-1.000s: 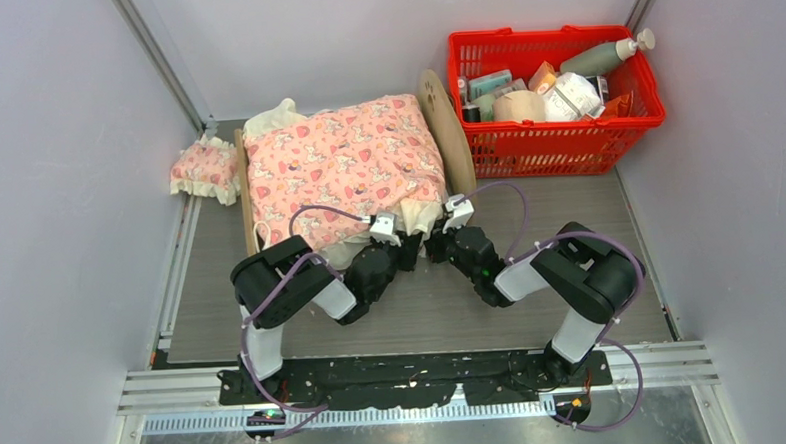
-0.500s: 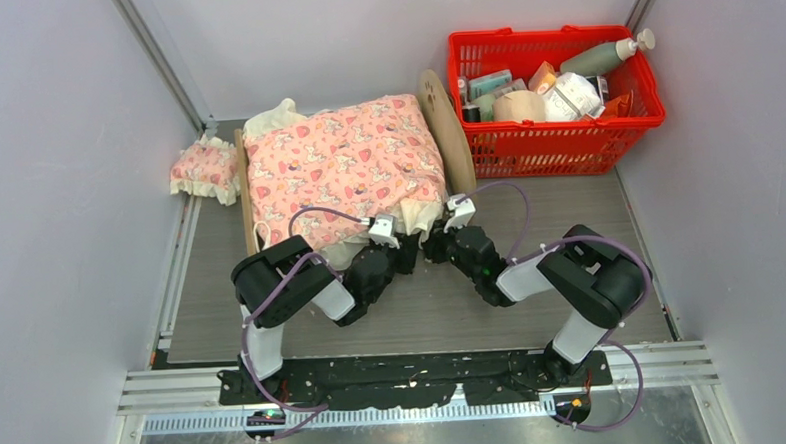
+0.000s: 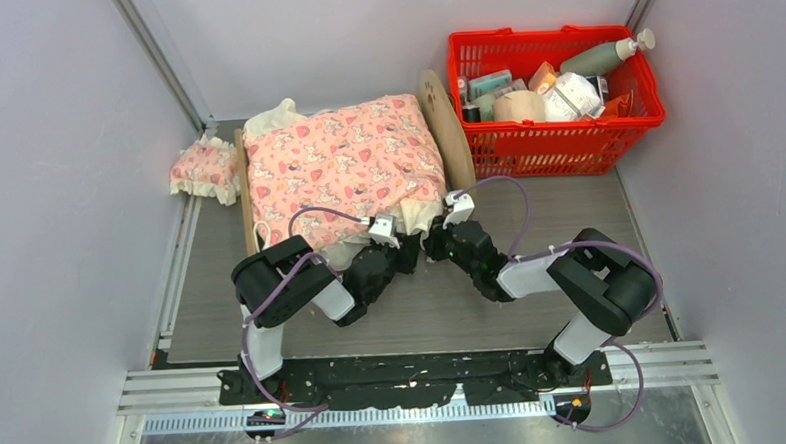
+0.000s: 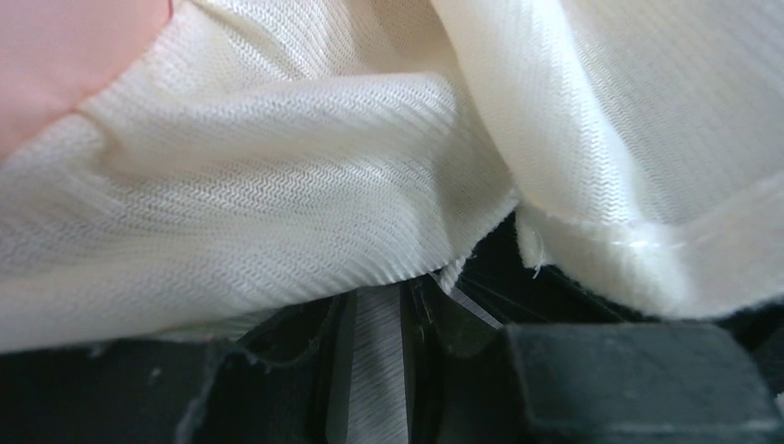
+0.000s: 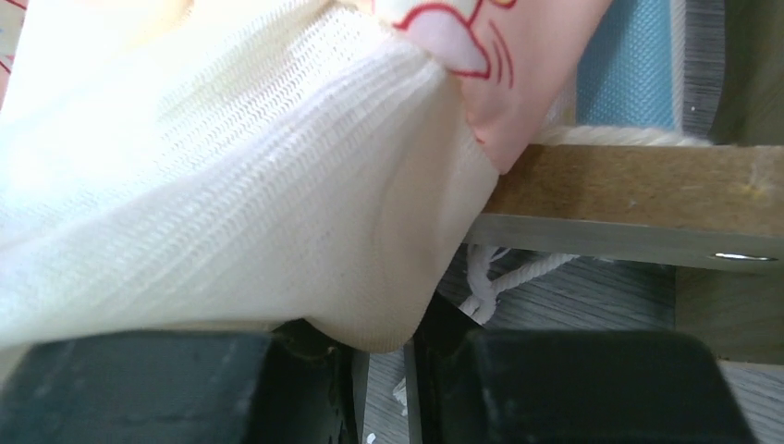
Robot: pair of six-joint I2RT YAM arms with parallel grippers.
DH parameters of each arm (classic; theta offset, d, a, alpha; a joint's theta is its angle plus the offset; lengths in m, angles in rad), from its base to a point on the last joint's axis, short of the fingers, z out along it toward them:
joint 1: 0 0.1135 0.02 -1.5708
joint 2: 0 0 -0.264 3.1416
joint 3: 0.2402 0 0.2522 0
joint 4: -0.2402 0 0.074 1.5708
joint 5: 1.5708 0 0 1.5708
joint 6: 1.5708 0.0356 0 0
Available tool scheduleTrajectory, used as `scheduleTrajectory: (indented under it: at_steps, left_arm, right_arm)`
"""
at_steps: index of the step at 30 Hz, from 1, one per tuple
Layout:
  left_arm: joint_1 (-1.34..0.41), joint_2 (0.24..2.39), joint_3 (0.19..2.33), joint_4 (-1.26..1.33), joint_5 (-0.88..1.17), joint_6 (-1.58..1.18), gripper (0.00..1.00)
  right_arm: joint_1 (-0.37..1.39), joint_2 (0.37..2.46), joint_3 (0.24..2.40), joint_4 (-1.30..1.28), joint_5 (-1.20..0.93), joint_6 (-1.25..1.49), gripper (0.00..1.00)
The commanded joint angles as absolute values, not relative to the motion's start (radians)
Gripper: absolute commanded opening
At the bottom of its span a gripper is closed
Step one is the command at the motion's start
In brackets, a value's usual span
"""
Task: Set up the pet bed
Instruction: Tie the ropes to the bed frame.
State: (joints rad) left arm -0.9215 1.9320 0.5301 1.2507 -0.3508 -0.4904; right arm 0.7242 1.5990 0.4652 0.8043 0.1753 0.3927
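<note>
Pet bed [image 3: 452,129]: we see it at the back of the tabletop [image 3: 433,315], just left of the red basket [image 3: 556,145]
Blanket [image 3: 341,164]: pink, spread over the bed, cream frill hanging off the near edge
Left claw [image 4: 379,370]: under that frill, cloth draped over its fingers; we cannot tell whether it pinches
Right claw [image 5: 386,388]: beside the left one, jaws slightly parted, tabletop showing between them, frill resting on top
Pillow [image 3: 204,168]: just left of the bed
</note>
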Motion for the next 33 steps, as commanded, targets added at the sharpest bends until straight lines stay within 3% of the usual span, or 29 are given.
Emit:
scheduleTrajectory:
  at_steps: [1,15,21,33]
  left_arm:
    - [-0.916,1.942,0.522,1.343,-0.344,-0.486,0.27]
    - [-0.916,1.944,0.529,1.352,-0.338,-0.485,0.27]
    - [-0.916,1.946,0.535,1.353,-0.334,-0.488,0.27]
    - [-0.916,1.942,0.548,1.348,-0.292,-0.463,0.27]
  right_arm:
    - [0.728,1.569,0.497,0.804,0.194,0.401,0.22]
    - [0.728,1.354,0.517,0.425,0.337,0.463,0.33]
    - [0.729,1.329,0.458,0.448,0.343,0.509,0.41]
    - [0.746,1.455,0.387,0.642,0.278,0.512,0.43]
